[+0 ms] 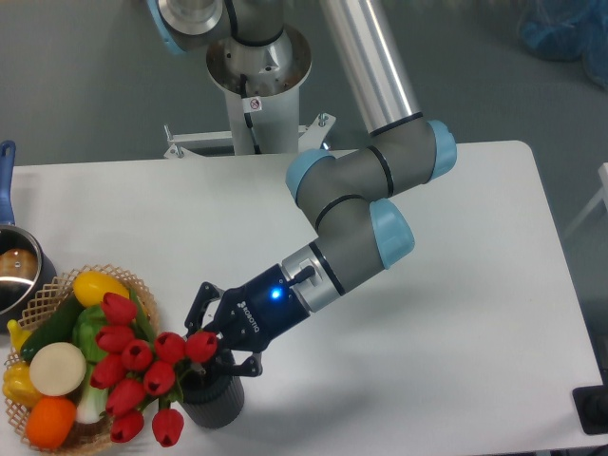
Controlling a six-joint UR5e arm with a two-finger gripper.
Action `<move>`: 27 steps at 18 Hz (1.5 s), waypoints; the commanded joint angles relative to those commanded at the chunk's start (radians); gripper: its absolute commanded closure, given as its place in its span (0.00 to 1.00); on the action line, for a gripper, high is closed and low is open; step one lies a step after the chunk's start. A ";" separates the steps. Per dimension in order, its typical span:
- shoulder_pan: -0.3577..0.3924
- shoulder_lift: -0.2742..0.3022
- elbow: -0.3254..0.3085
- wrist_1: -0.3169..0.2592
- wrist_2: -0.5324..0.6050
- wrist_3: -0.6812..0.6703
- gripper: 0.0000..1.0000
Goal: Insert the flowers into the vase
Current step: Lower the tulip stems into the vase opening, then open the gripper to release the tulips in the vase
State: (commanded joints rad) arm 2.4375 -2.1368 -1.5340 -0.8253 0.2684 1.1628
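Your gripper [211, 334] pinches the flowers [142, 366] by the stems just above the vase [213, 401], buds leaning out over the basket [43, 299]. Let go now and the lopsided bunch may tip out or topple it.

My gripper [211, 344] sat at the vase's [213, 404] 12 o'clock rim, fingers closed on the flowers [142, 366] where the stems met the vase mouth. The red buds leaned out toward 9 o'clock, over the wicker basket [49, 294] edge. A steel pot [17, 271] stood at the basket's 10 o'clock on the white table [456, 313].
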 joint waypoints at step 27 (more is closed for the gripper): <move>0.077 0.077 -0.144 0.000 0.043 -0.002 0.01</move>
State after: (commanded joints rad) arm 2.5142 -2.0602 -1.6782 -0.8253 0.3114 1.1612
